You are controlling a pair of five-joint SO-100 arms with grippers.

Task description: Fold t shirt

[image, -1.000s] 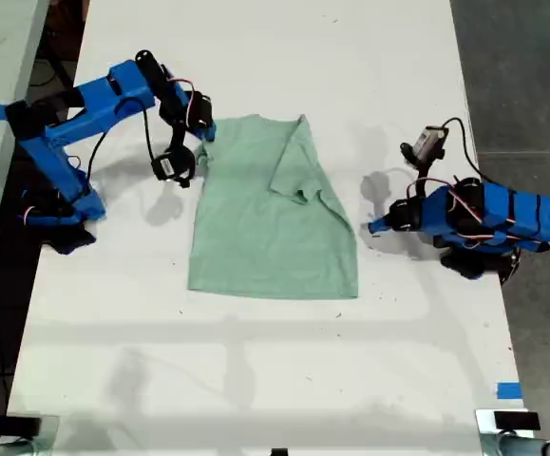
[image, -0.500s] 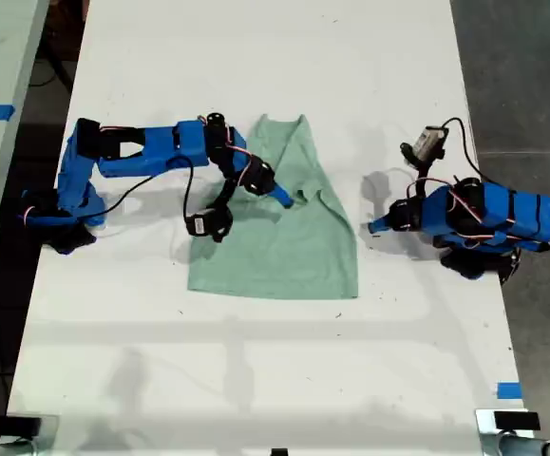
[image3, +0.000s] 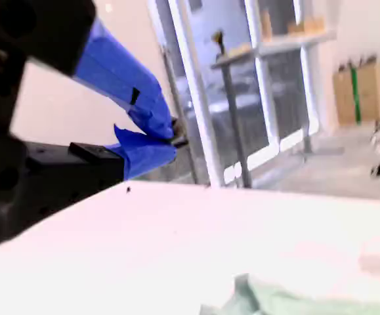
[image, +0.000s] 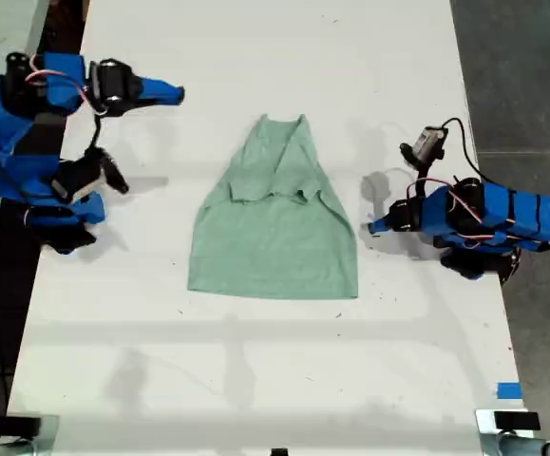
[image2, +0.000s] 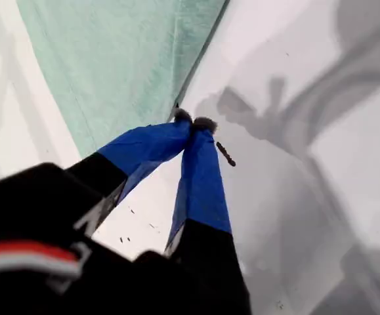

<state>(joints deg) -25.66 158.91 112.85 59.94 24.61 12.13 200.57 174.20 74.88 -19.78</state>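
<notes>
Here the t shirt [image: 273,220] lies flat in the middle of the white table [image: 256,380] with both sleeves turned in over its chest, so you have the side folds done and, I judge, the lengthwise fold left. My first gripper [image2: 193,123] rests low beside the shirt's edge at the exterior view's right, tips pressed together on nothing. My second gripper [image3: 170,134] hangs raised over bare table at the exterior view's upper left (well apart from the cloth), also closed and empty.

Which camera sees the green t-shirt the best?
The exterior view: it shows the whole t shirt flat on the table, both sleeves folded in. The first wrist view catches only one edge of it, and the second wrist view shows just a blurry corner.
</notes>
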